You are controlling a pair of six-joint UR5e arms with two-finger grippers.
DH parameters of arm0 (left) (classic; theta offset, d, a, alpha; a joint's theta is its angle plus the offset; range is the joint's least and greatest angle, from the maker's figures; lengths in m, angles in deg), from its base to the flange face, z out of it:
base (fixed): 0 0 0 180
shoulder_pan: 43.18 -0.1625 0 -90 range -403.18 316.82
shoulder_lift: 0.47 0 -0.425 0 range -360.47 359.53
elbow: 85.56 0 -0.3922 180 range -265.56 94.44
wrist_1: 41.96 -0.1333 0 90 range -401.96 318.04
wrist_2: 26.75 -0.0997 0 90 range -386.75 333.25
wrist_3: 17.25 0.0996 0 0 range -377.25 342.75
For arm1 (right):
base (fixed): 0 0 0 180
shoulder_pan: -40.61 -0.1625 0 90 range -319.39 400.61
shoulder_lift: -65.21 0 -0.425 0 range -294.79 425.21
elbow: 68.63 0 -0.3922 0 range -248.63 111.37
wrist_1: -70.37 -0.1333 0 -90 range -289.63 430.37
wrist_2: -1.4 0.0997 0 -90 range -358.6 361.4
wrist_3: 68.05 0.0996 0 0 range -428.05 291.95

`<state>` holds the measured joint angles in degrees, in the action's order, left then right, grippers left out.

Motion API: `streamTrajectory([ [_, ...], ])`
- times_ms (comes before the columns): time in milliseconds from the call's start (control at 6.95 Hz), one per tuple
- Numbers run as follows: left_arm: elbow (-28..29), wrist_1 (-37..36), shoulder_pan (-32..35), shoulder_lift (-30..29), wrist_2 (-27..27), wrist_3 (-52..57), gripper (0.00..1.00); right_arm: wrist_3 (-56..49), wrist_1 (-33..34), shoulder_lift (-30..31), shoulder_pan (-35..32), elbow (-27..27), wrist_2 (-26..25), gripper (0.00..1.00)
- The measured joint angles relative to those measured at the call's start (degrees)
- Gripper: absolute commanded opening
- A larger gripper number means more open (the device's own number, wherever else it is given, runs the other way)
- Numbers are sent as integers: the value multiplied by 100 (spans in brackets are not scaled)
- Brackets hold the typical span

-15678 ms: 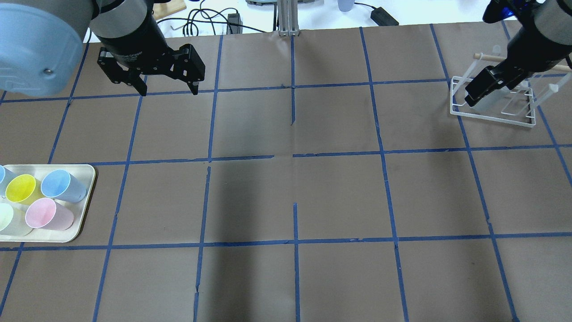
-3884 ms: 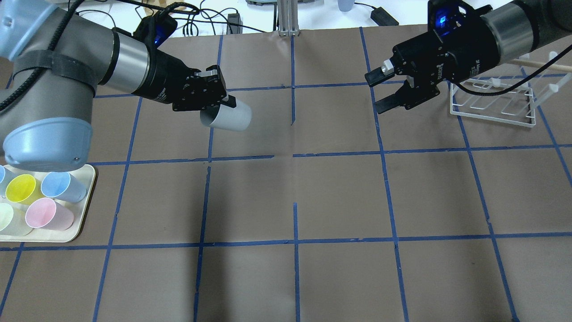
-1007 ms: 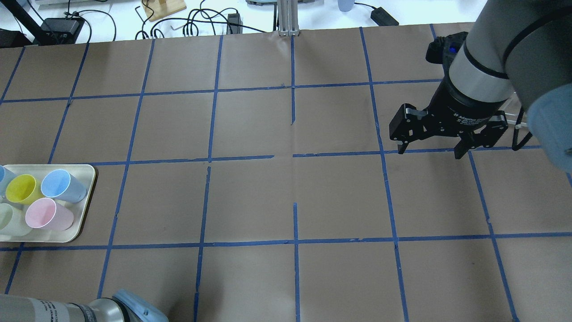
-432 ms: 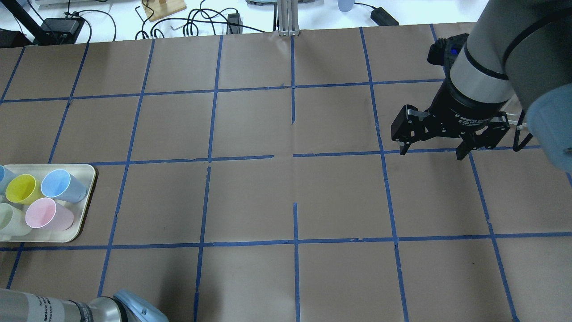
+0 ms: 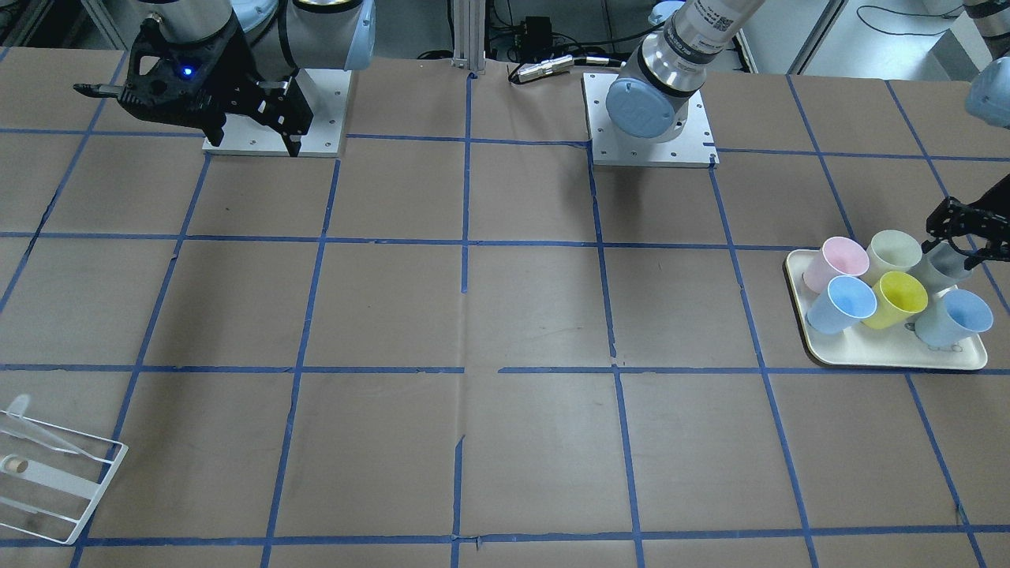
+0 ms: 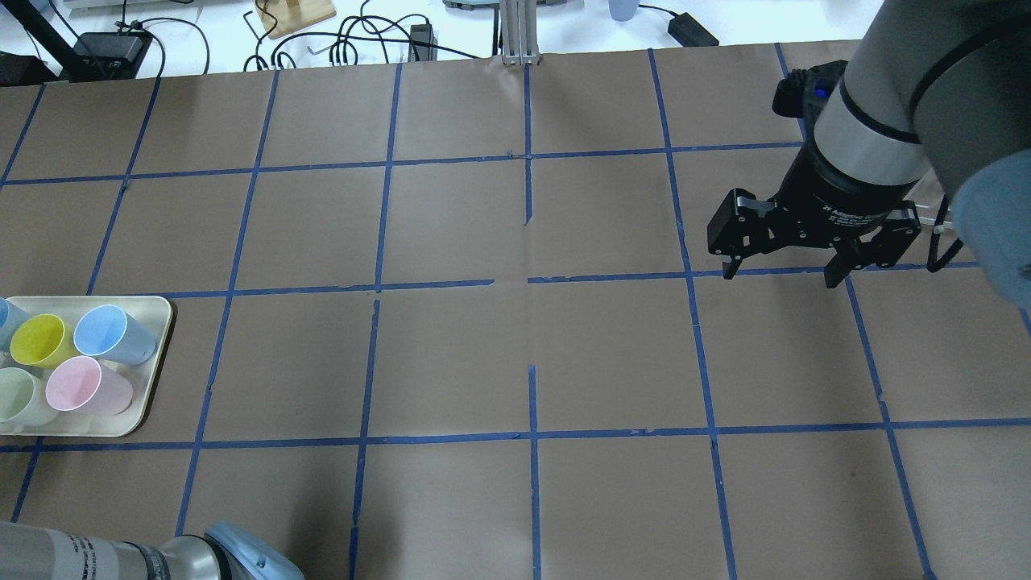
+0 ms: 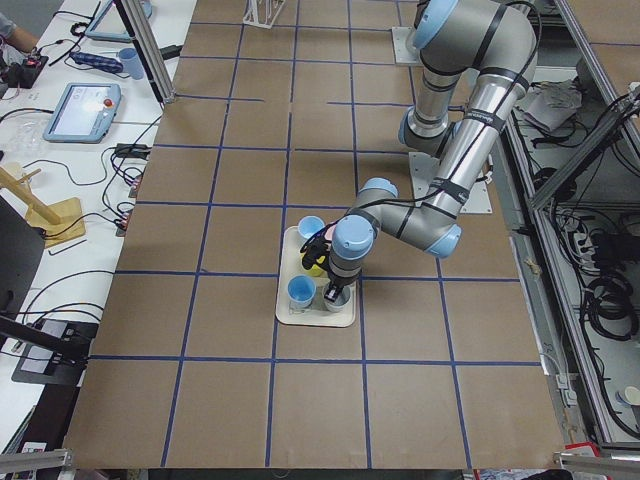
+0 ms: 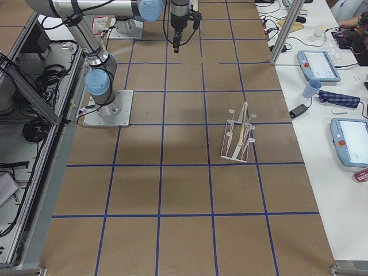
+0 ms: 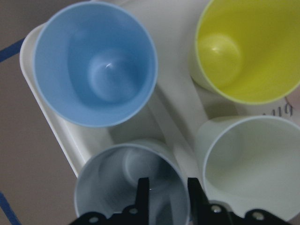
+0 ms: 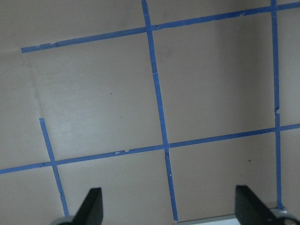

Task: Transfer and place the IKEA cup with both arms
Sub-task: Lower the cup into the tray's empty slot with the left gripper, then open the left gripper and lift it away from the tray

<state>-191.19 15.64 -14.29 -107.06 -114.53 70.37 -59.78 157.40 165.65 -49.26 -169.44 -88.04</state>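
The transfer looks almost finished. The IKEA cup [image 9: 108, 187] stands mouth-up in a corner of the cream tray [image 5: 892, 360], close beside a light-blue cup [image 9: 93, 65], a yellow cup [image 9: 243, 51] and a pale green cup [image 9: 253, 164]. The left gripper [image 9: 168, 183] has one finger inside the rim and one outside, opening around the wall as far as the wrist view shows. Whether the base is fully seated is unclear. What is left, in my judgement, is opening fully and lifting clear. The right gripper [image 6: 778, 278] hangs empty with its fingers spread wide over bare tabletop [image 6: 451, 362]. The tabletop is brown paper gridded with blue tape. A white wire rack [image 8: 238, 138] stands well apart from the tray, and cables and tablets line the side benches.
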Motion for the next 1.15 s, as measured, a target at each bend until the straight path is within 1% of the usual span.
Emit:
streamTrajectory([
  [144, 104, 153, 7, 111, -9, -5, 81, -3, 4, 4, 6, 1, 10, 100],
  [432, 608, 933, 80, 371, -12, -10, 81, -11, 6, 9, 12, 7, 46, 100],
  [575, 780, 1286, 283, 550, 15, -45, 81, -16, 9, 10, 13, 8, 56, 100],
  [719, 874, 1603, 642, 787, 38, -224, 81, -18, 17, 10, 13, 9, 65, 100],
  [1007, 1036, 2426, 1303, 1228, 55, -1004, 81, -19, 39, 6, 19, 9, 67, 100],
  [1151, 1086, 2778, 1623, 1419, 160, -1435, 81, -19, 48, 3, 21, 9, 71, 100],
])
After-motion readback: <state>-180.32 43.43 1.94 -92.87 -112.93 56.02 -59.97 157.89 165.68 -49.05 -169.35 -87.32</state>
